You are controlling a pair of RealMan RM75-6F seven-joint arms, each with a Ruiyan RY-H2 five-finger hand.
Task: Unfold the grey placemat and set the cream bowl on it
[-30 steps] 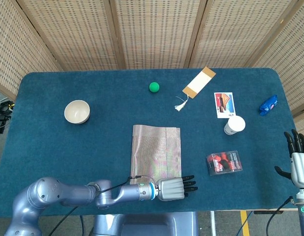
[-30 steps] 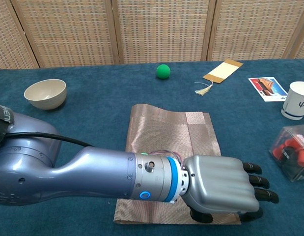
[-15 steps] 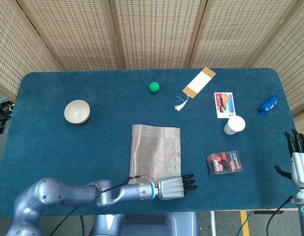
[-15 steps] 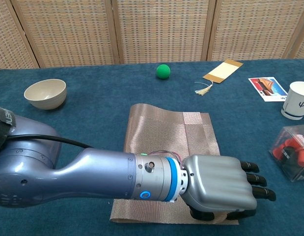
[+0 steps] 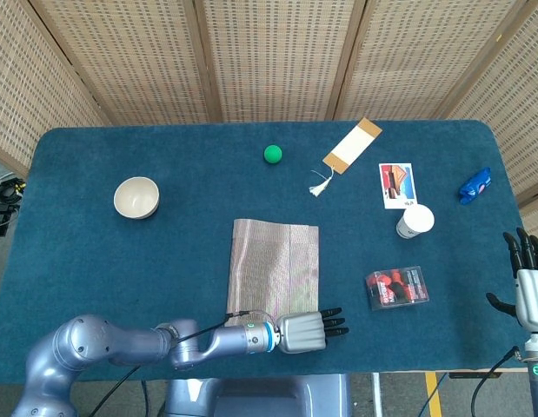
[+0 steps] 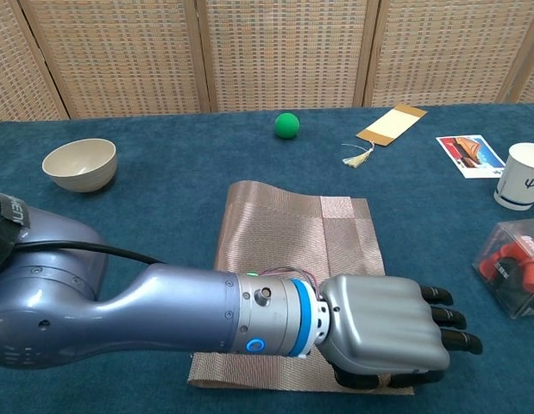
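Note:
The grey placemat (image 5: 275,265) (image 6: 292,237) lies folded in the middle of the blue table, long side running away from me. My left hand (image 5: 309,332) (image 6: 387,336) sits palm down over the mat's near right corner, its lower fingers curled under the edge, gripping it. The cream bowl (image 5: 136,197) (image 6: 80,164) stands upright at the far left, well apart from the mat. At the table's right edge my right hand (image 5: 528,282) hangs with fingers spread and nothing in it; only the head view shows it.
A green ball (image 5: 272,154) (image 6: 286,124) and a tasselled bookmark (image 5: 351,144) lie beyond the mat. To the right are a picture card (image 5: 397,185), a white paper cup (image 5: 415,221) (image 6: 524,187), a clear box of red items (image 5: 396,287) (image 6: 515,266) and a blue wrapper (image 5: 475,184).
My left hand has moved slightly to the left, and the placemat's near end has slid with it. The right hand has not moved.

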